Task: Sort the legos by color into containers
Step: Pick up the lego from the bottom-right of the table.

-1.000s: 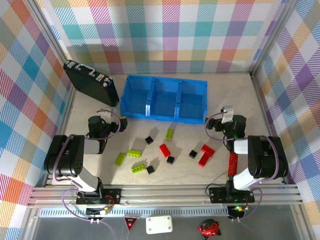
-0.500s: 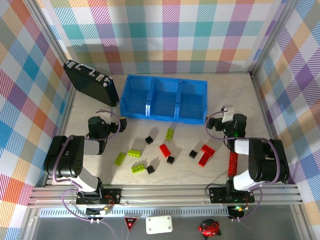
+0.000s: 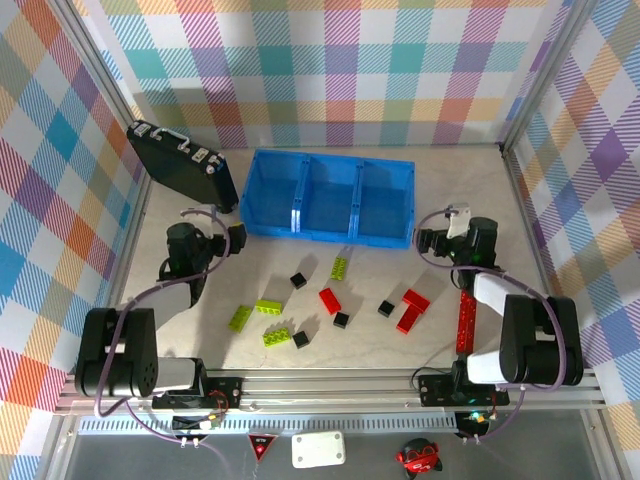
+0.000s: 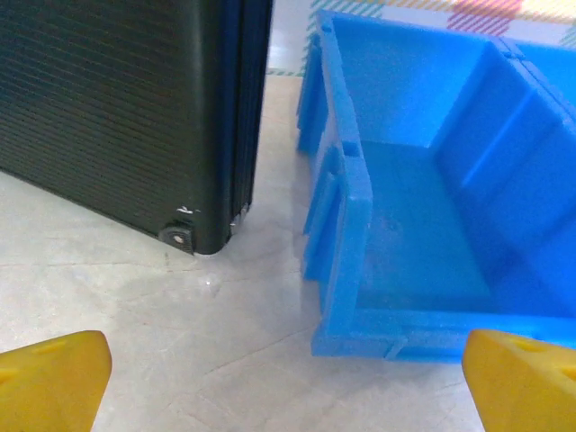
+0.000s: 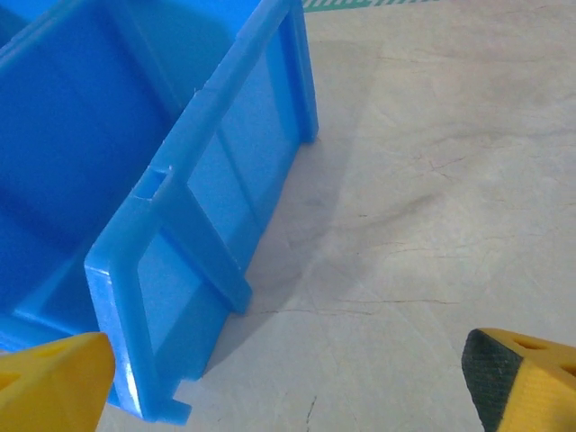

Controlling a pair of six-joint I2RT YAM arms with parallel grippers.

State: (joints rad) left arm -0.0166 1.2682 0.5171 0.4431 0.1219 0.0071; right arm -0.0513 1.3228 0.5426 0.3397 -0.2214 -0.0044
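Observation:
The legos lie loose on the table in front of the bin: lime-green ones [image 3: 268, 307], red ones [image 3: 330, 300] and small black cubes [image 3: 298, 280]. The containers are three joined compartments of a blue bin [image 3: 330, 159]; what I see of their insides is empty. My left gripper [image 3: 235, 237] hangs open near the bin's left front corner, its yellow fingertips [image 4: 49, 378] wide apart over bare table beside the bin wall [image 4: 346, 198]. My right gripper [image 3: 425, 240] stands open off the right front corner, the bin wall [image 5: 207, 198] ahead of its fingertips [image 5: 526, 373]. Neither holds anything.
A black case with metal latches [image 3: 182, 165] leans at the back left, its corner [image 4: 193, 238] close to the bin. A long red stick [image 3: 466, 322] lies beside the right arm. Plaid walls enclose the table.
Both arms have risen; the left gripper has shifted slightly to the left. Legos and bin have not moved.

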